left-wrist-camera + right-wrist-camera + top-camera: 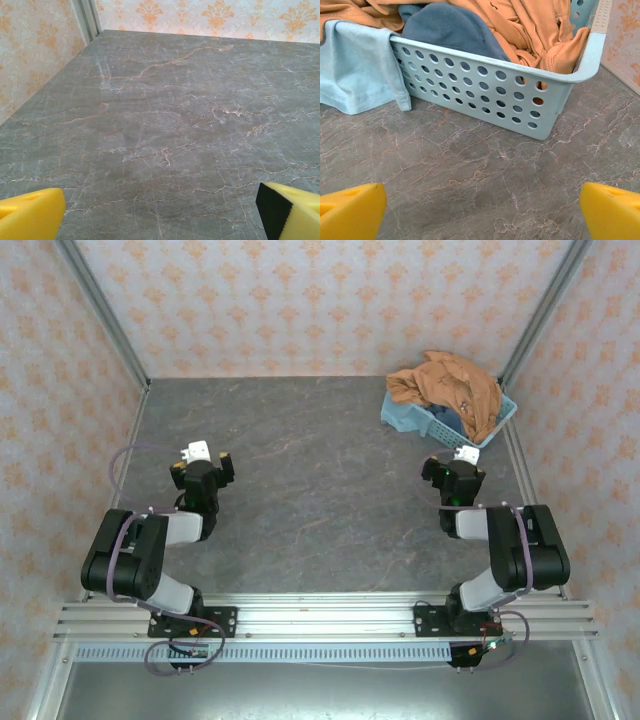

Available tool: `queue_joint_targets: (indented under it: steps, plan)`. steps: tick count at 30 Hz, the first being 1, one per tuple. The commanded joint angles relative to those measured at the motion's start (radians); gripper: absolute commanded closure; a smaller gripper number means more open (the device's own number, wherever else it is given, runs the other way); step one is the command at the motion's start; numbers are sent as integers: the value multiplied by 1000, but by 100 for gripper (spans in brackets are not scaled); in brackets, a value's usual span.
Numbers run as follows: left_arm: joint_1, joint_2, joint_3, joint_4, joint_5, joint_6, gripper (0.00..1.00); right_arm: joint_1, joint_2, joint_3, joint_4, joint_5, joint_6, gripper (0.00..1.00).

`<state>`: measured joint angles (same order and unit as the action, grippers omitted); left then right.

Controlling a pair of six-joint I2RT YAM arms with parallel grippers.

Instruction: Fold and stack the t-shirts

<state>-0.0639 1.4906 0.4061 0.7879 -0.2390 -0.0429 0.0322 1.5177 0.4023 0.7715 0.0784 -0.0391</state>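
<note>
Reaching for the 1st shirt, the right claw, spread wide and empty like the left claw, should clear the basket rim at the bench's far right and pinch the orange t-shirt heaped on top.

We see two arms of one build: the left arm and the right arm both have bulky black joint housings joined by pale grey links, and each rises from a flat black base plate. A small white block caps each wrist. Thin grey-purple cables loop beside the left arm and coil below its base; we note a darker cable tangle under the right base. The left end effector and right end effector carry bright yellow fingers, one with a black inner face
</note>
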Motion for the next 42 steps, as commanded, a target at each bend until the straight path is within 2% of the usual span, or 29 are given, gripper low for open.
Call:
queue_joint_targets:
  steps: [1,24,26,28,30,31,32,33,34,35,36,37,39,42]
  plan:
    - [-4,3,3,-15,-3,20,0,5,5,12,15,9,1,1]
    - [-4,-4,3,-13,5,25,0,14,-22,7,14,9,-18,1]
    - [-18,-76,46,-141,18,49,0,65,-119,56,-148,133,-38,1]
    - [-72,-167,83,-257,-74,81,0,101,-240,134,-297,214,-9,1]
    - [-106,-250,74,-219,-104,103,0,99,-318,238,-437,237,128,1]
    - [-109,-289,97,-230,-137,53,0,92,-323,340,-604,258,260,1]
    - [-107,-312,178,-391,-232,-94,0,79,-312,449,-791,250,386,1]
    - [-94,-316,339,-753,-345,-332,0,69,-284,576,-1006,267,508,1]
    - [-74,-283,541,-1183,-420,-594,0,58,-241,661,-1079,258,562,1]
    - [-53,-230,658,-1378,-475,-730,0,35,-197,713,-1083,168,537,1]
    - [-4,-168,753,-1439,-357,-710,0,12,-137,790,-1125,110,521,1]
    - [42,-106,824,-1455,-196,-685,0,2,-66,883,-1206,116,528,1]
    - [40,-28,936,-1483,-92,-665,0,-21,67,1056,-1316,93,510,0]
    - [3,9,1001,-1397,112,-592,0,-64,254,1287,-1436,29,453,1]
